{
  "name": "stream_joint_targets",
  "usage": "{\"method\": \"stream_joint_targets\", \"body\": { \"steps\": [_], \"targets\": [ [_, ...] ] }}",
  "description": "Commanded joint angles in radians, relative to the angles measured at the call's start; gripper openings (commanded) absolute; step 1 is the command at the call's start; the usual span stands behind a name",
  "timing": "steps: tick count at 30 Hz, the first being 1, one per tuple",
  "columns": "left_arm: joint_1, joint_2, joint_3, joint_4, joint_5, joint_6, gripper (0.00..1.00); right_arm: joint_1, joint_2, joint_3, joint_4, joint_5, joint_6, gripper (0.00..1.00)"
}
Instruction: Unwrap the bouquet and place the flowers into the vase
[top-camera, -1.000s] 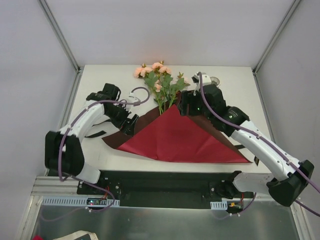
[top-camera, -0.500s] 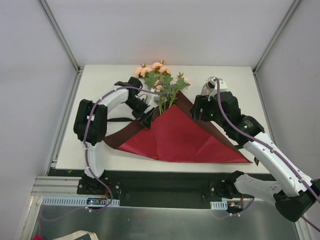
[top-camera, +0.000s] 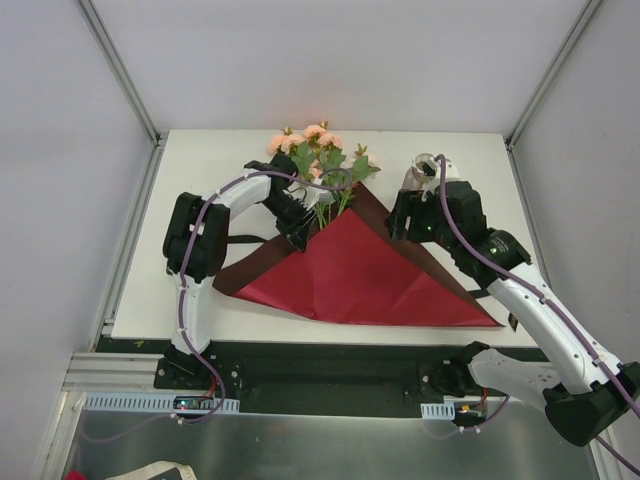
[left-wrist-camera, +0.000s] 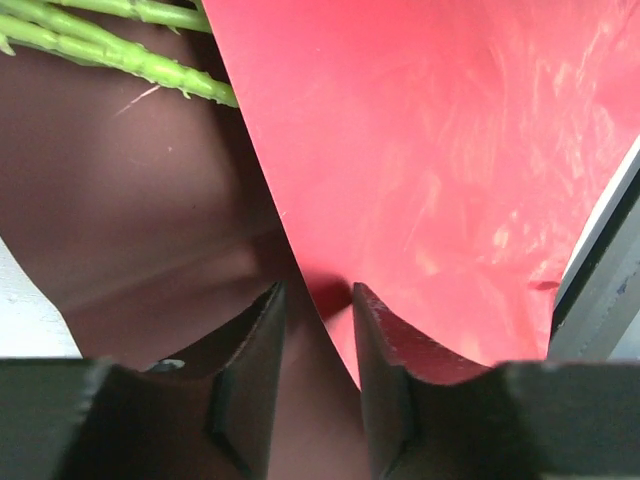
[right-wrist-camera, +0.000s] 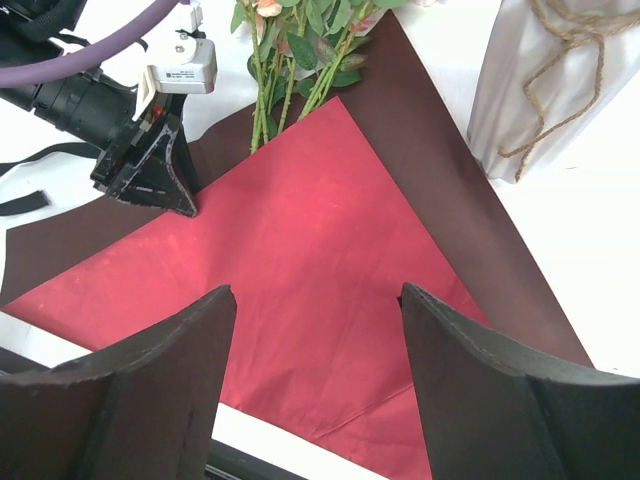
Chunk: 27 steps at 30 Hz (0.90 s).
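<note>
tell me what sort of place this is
Most likely a robot lab test cell: a white table boxed in by white panels on metal posts, a left arm and right arm bolted at its near edge, and a bouquet and vase laid out as props.

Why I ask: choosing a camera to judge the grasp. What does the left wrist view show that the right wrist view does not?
Only left wrist: the left claw close up, its tips astride the edge of the bright red folded flap. Only right wrist: the pale beige vase wrapped with twine, green leaves, the open right claw. Both: the dark red paper sheet and thin green stems.
</note>
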Motion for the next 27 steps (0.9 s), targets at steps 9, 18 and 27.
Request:
{"method": "stream_joint_targets", "body": {
  "steps": [9,18,27],
  "targets": [
    [-0.018,-0.088,-0.013,-0.025,0.024,0.029,0.0,-0.047,-0.012,0.009,0.02,-0.074,0.03,0.68],
    [-0.034,-0.281,-0.039,-0.059,0.073,0.0,0.0,-0.053,0.0,0.028,0.021,-0.068,0.013,0.65],
    [-0.162,-0.548,-0.169,-0.094,0.085,0.009,0.0,-0.08,0.035,0.077,0.006,-0.008,-0.056,0.64]
  ]
}}
